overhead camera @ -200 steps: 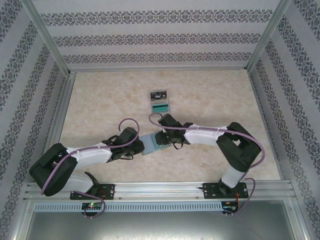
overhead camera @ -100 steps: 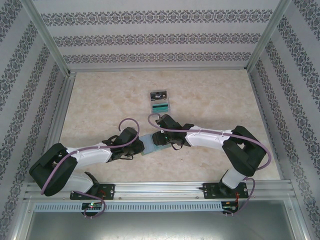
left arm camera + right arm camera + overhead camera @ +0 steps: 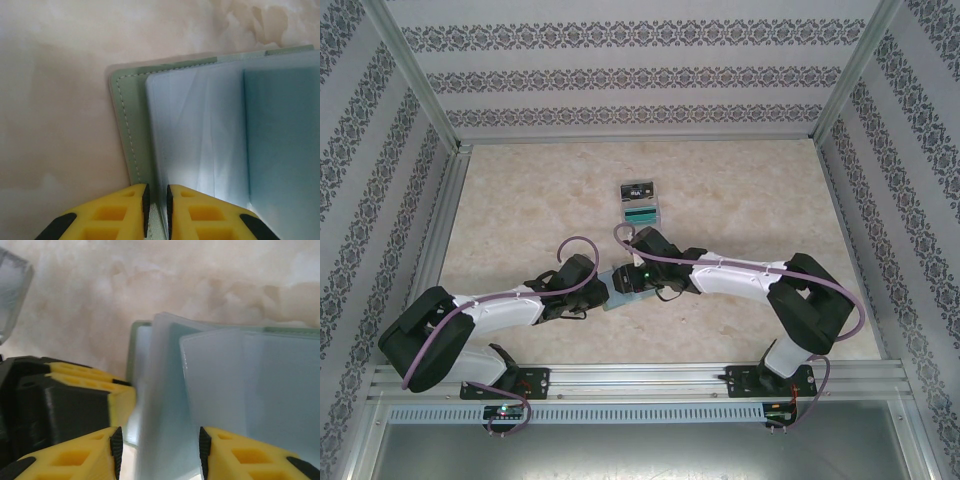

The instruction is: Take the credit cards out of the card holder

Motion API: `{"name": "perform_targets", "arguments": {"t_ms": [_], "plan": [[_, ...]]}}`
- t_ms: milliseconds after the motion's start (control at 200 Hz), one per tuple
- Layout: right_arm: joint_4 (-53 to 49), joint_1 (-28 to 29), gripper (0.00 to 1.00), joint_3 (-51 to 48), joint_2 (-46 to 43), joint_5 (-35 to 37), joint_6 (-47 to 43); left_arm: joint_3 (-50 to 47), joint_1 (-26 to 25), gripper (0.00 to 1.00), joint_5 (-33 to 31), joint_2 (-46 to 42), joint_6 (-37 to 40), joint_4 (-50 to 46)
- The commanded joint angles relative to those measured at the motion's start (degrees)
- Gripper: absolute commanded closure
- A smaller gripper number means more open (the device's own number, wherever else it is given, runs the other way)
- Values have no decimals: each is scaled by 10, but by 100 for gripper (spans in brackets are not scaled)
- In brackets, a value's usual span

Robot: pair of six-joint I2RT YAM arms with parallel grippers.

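Two grippers: left gripper (image 3: 156,192), right gripper (image 3: 159,437). One card holder (image 3: 200,145), outer edge between left jaws, inner leaf between right jaws. One black card (image 3: 638,188), one teal card (image 3: 642,213), both well beyond both jaws. One tray (image 3: 641,201), under those two cards.

We are looking into a robotics lab test cell: aluminium frame posts (image 3: 417,80) at 11 and 1 o'clock and wallpaper-printed panel walls (image 3: 640,75) round a marble-look table (image 3: 520,200), with two robot arms (image 3: 500,312) bolted to a rail (image 3: 640,378) at 6 o'clock.
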Motion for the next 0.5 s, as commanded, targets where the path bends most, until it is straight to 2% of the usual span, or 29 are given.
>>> {"name": "perform_targets", "arguments": {"t_ms": [0,195,500], "plan": [[11,3,53,18,0,-24,12,-5,-1,80,13,6,7,1],[4,2,52,15,7,-3,6,-6,0,80,8,-5,9,-10],[-52,2,51,17,-11,99,-45,-6,5,78,-17,-72,20,-62]]}}
